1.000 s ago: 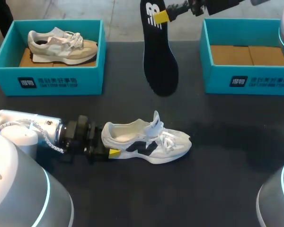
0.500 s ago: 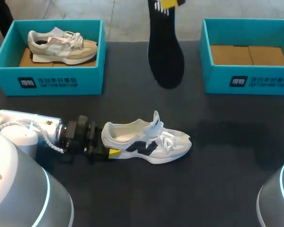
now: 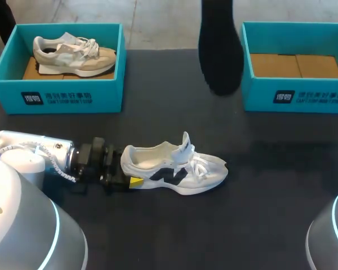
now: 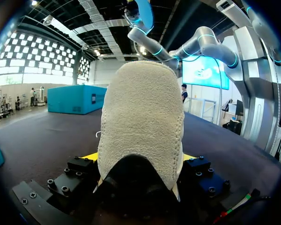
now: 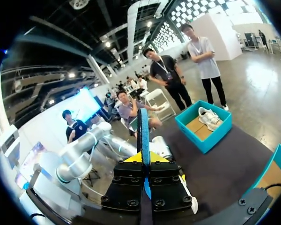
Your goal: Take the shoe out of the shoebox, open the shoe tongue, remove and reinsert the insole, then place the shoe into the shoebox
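Note:
A white shoe [image 3: 174, 169] with a black side mark lies on the dark table, toe to the right, tongue raised. My left gripper [image 3: 129, 171] holds its heel from the left. In the left wrist view the suede heel [image 4: 143, 122] fills the space between the fingers, both yellow tips pressed against it. The black insole [image 3: 219, 50] hangs upright above the table's back, near the right shoebox [image 3: 296, 98]. My right gripper [image 5: 144, 161] is shut on the insole [image 5: 144, 133], seen edge-on; it is outside the head view.
A teal shoebox [image 3: 59, 95] at the back left holds a beige shoe [image 3: 73, 53]. The teal box at the back right holds only a cardboard base. In the right wrist view the left box [image 5: 203, 124] lies far below.
The hanging insole has moved right, toward the right box, and higher. The right gripper has gone out of the head view's top. The left arm and the shoe have kept still.

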### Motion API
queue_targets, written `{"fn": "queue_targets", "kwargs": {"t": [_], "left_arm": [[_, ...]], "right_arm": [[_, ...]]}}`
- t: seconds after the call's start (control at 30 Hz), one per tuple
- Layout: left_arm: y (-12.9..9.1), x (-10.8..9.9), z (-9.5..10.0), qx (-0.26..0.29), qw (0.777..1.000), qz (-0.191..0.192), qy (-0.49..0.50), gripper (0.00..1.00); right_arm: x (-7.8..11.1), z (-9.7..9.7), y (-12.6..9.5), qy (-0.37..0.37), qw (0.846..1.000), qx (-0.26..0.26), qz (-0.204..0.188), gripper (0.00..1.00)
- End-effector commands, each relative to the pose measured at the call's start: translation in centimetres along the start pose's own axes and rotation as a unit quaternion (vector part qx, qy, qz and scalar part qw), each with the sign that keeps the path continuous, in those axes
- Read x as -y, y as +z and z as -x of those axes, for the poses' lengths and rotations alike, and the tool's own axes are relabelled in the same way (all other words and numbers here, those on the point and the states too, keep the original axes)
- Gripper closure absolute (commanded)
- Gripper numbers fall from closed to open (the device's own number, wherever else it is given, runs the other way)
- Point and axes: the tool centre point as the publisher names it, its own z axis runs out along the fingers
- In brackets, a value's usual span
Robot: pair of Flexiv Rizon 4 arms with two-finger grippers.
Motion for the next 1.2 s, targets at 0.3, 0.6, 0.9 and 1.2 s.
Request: {"fn": "queue_targets", "kwargs": {"t": [0.3, 0.6, 0.9, 1.2], "left_arm": [[0.3, -0.4, 0.0, 0.002, 1.000, 0.000, 0.000, 1.00], [0.3, -0.4, 0.0, 0.002, 1.000, 0.000, 0.000, 1.00], [0.3, -0.4, 0.0, 0.002, 1.000, 0.000, 0.000, 1.00], [0.3, -0.4, 0.0, 0.002, 1.000, 0.000, 0.000, 1.00]], "right_arm": [[-1.1, -1.6, -7.0, 0.002, 1.000, 0.019, 0.008, 1.00], [-1.6, -2.5, -10.8, 0.017, 1.000, -0.004, 0.020, 1.00], [-1.9, -3.5, -12.5, 0.028, 1.000, 0.004, 0.010, 1.00], [-2.9, -4.8, -13.5, 0.053, 0.998, 0.003, 0.020, 1.00]]}}
